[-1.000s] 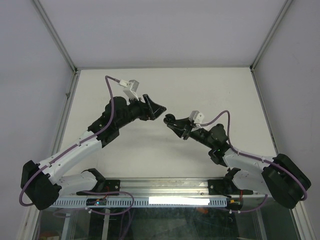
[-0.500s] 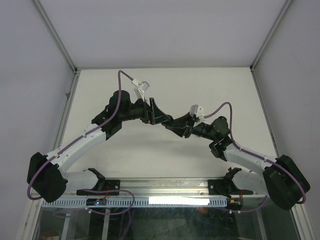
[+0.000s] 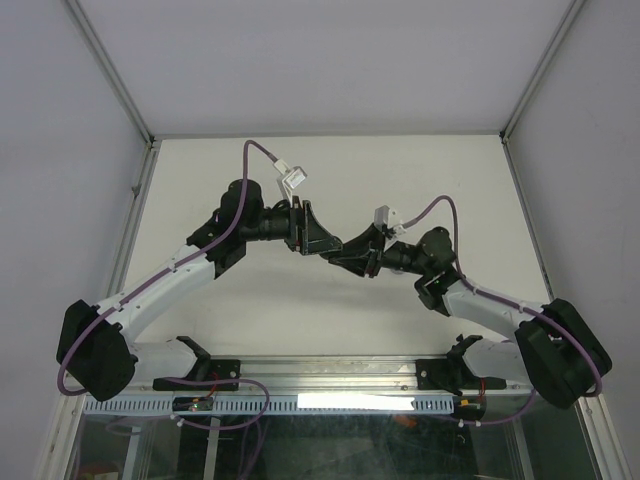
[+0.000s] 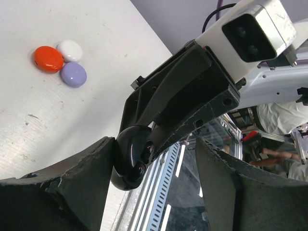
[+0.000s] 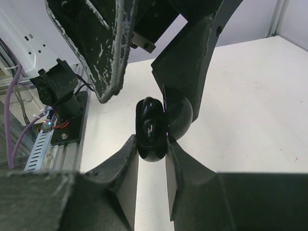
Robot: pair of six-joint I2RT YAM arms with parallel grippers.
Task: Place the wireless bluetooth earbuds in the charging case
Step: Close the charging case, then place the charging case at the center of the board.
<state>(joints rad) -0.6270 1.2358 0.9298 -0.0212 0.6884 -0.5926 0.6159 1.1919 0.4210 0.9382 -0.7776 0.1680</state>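
Glossy black rounded piece [image 5: 151, 127] sits pinched in right fingers [image 5: 120, 180], left fingers [image 4: 72, 185] wide around it; red, white, lavender rounded cases [image 4: 67, 57] touch on white worktop [image 4: 29, 125].

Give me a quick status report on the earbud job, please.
Right claw shut on glossy black piece. Left claw open, straddling it. Red case, white case, lavender case clustered on table. No obstruction seen.

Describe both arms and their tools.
The left arm and right arm share white links with black joints. A purple cable runs along each to a white-grey camera at the wrist. The left tool and right tool are black, with wedge-shaped, scuffed fingers.
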